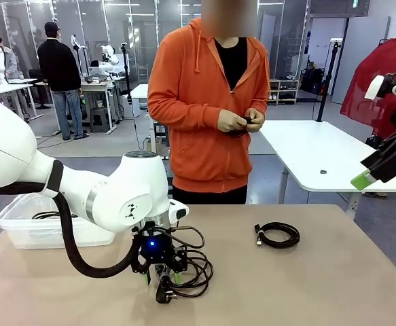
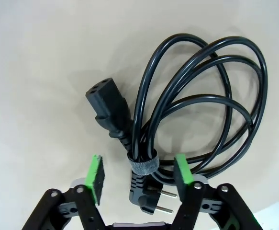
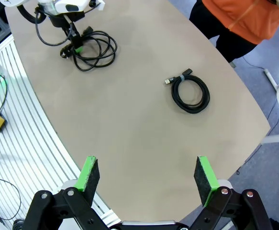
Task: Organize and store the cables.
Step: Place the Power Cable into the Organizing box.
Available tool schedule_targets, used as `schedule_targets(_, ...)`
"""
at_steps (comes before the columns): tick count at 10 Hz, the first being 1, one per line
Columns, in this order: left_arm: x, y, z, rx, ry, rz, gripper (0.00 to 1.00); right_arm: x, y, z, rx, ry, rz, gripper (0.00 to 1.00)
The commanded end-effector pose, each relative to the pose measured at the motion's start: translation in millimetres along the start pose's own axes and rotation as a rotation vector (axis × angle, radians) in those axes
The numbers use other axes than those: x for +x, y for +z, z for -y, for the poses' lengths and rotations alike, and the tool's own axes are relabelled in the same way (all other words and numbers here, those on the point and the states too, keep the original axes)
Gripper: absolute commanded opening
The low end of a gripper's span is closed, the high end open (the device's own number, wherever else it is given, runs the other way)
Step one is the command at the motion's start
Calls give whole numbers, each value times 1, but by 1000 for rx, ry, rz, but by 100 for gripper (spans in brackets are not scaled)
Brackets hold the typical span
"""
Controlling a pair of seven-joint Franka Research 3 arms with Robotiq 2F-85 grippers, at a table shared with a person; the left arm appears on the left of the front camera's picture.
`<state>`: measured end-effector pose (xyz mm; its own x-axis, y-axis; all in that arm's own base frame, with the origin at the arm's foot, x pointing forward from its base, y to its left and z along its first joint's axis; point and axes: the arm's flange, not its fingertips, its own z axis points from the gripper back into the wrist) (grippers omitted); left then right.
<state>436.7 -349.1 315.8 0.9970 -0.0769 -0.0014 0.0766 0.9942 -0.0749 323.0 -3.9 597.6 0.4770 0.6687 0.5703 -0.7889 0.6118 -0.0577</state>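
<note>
A coiled black power cable (image 2: 201, 100) lies on the table, bound by a grey strap (image 2: 143, 163), with its plug (image 2: 146, 194) and socket end (image 2: 108, 108) beside the strap. My left gripper (image 2: 139, 175) is lowered over it, jaws closing, one green pad on each side of the strapped bundle; the front view shows this gripper (image 1: 165, 272) on the coil (image 1: 194, 268). A smaller coiled cable (image 1: 277, 235) lies mid-table right, also seen as the small coil (image 3: 191, 93). The person's hands (image 1: 242, 122) hold another dark cable. My right gripper (image 3: 146, 175) hangs open, high at the right.
A clear plastic bin (image 1: 21, 221) with a cable inside stands at the table's left edge. The person in an orange hoodie stands at the far side. The table's curved edge (image 3: 58, 143) runs below my right gripper.
</note>
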Motion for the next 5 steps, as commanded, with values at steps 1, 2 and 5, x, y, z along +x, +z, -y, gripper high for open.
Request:
schedule_targets(1, 7, 0, 7, 44, 12, 4, 12, -1, -1, 0, -3, -8, -2, 100)
schedule_targets(2, 7, 0, 8, 46, 12, 9, 0, -1, -1, 0, -3, -8, -2, 100)
schedule_targets(5, 8, -4, 6, 41, 19, 12, 0, -1, -1, 0, -3, -8, -2, 100)
